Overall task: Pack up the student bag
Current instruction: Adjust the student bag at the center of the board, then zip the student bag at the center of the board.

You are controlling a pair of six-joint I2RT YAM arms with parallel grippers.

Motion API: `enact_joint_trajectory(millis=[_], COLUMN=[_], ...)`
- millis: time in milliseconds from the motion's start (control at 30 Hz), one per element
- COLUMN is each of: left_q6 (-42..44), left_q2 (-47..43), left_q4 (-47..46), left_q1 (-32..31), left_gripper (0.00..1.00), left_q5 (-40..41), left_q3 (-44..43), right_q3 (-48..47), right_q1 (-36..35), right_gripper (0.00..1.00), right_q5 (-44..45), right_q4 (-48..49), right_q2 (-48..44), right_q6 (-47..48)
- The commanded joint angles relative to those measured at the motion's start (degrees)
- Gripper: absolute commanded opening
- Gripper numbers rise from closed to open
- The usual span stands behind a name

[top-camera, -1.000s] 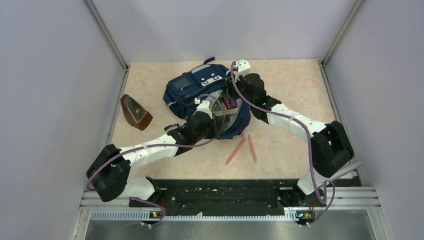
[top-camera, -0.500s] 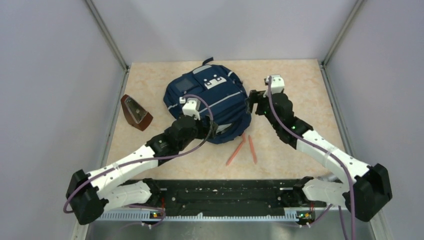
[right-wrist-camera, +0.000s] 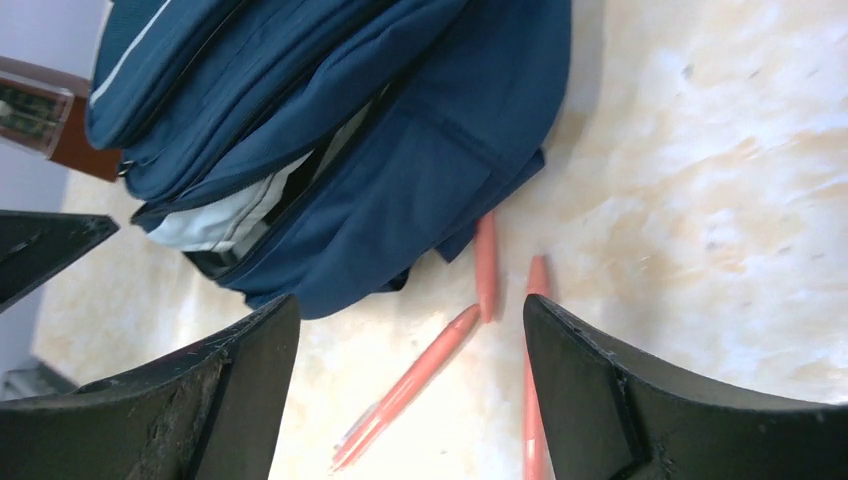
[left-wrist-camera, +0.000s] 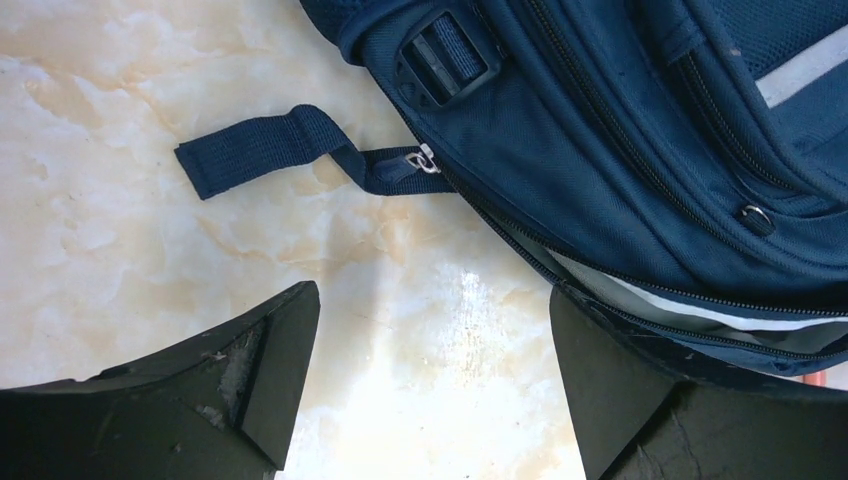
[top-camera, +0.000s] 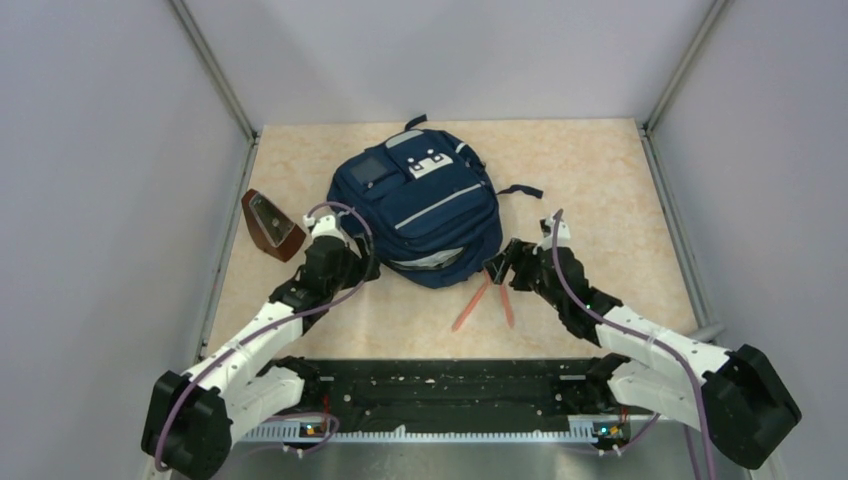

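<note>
The student bag (top-camera: 420, 205), navy with grey strips and a white patch, lies flat at mid-table with its front up. Its near zip gapes a little and shows pale lining (left-wrist-camera: 690, 308) (right-wrist-camera: 225, 218). My left gripper (top-camera: 366, 266) (left-wrist-camera: 432, 300) stands open over bare table at the bag's (left-wrist-camera: 620, 130) near-left corner, holding nothing. A loose strap end (left-wrist-camera: 255, 150) lies ahead of it. My right gripper (top-camera: 502, 266) (right-wrist-camera: 410, 305) is open at the bag's (right-wrist-camera: 330, 130) near-right corner, above salmon-pink pens (top-camera: 470, 305) (right-wrist-camera: 410, 385), and is empty too.
A brown wedge-shaped object (top-camera: 271, 226) (right-wrist-camera: 45, 120) lies left of the bag near the left wall. Pale walls close the table on three sides. The black rail (top-camera: 440, 385) with both arm bases runs along the near edge.
Both grippers let go of the bag and opened, then the left one moved left and the right one drew back toward the near edge. The bag's opening fell nearly shut, hiding the book seen inside a second ago.
</note>
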State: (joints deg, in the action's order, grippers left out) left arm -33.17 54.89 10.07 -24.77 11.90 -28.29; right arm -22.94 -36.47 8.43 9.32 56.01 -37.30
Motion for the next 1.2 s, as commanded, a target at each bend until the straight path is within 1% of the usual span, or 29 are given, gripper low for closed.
enact_joint_trajectory(millis=[0,67,133,300,400,533,600,633,700,767,800,833,867,933,967,1067,1167], left_q6=[-0.6,-1.2,-1.7,-1.9,-1.7,-1.7,-2.1,-2.3,-2.7,-2.5,-2.2,-2.0,-1.7,-1.2,-0.9,-0.2,2.1], left_q2=[0.7,1.2,0.9,0.7,0.7,0.9,1.5,1.8,2.3,2.3,2.2,2.3,2.4,3.2,3.8,6.7,10.0], left_q4=[-5.3,-5.7,-7.2,-8.7,-8.6,-8.4,-8.5,-8.7,-9.5,-12.3,-13.9,-15.1,-15.9,-16.8,-17.2,-19.8,-23.1], left_q1=[3.7,4.9,5.7,6.9,7.1,8.2,9.2,9.8,10.8,11.0,11.1,11.1,11.1,11.1,11.2,11.2,11.2], left_gripper=[0.90,0.90,0.90,0.90,0.90,0.90,0.91,0.91,0.91,0.91,0.91,0.91,0.91,0.91,0.91,0.90,0.85], left_q5=[-4.3,-5.1,-6.1,-8.5,-8.6,-7.8,-7.8,-8.1,-9.2,-10.3,-10.9,-11.4,-11.6,-11.6,-13.4,-15.9,-20.0], left_q3=[0.3,0.6,1.4,1.9,2.1,2.6,2.8,2.9,3.4,4.3,4.8,5.3,5.6,5.8,5.8,5.7,5.0], right_q3=[2.6,3.2,2.1,1.0,-0.8,-1.8,-4.1,-5.1,-5.9,-6.6,-7.1,-7.4,-7.7,-8.2,-8.6,-10.7,-13.7], right_q1=[-1.7,-1.7,-1.8,-1.8,-1.8,-1.8,-1.6,-1.6,-1.4,-0.7,-0.2,0.5,1.8,3.6,4.5,6.6,8.3], right_gripper=[0.80,0.79,0.76,0.76,0.76,0.76,0.73,0.69,0.55,0.44,0.36,0.24,0.15,0.03,0.00,0.00,0.00], right_q5=[-3.0,-3.5,-2.8,-1.2,-1.1,-1.8,-1.0,-0.5,0.0,-0.6,-1.0,-1.4,-1.9,-2.8,-3.0,-3.0,-3.4], right_q4=[14.3,18.0,18.6,22.8,23.7,28.9,27.1,26.2,26.4,26.4,26.1,25.6,25.1,24.1,23.2,19.2,15.1], right_q2=[1.9,4.6,7.7,14.2,18.3,23.0,24.7,25.3,25.6,25.3,24.9,24.4,23.8,22.3,21.4,19.7,19.4], right_q6=[-9.9,-11.7,-12.7,-13.6,-13.8,-12.2,-10.7,-9.8,-7.9,-6.8,-6.3,-6.0,-5.7,-5.0,-4.3,-1.5,1.0])
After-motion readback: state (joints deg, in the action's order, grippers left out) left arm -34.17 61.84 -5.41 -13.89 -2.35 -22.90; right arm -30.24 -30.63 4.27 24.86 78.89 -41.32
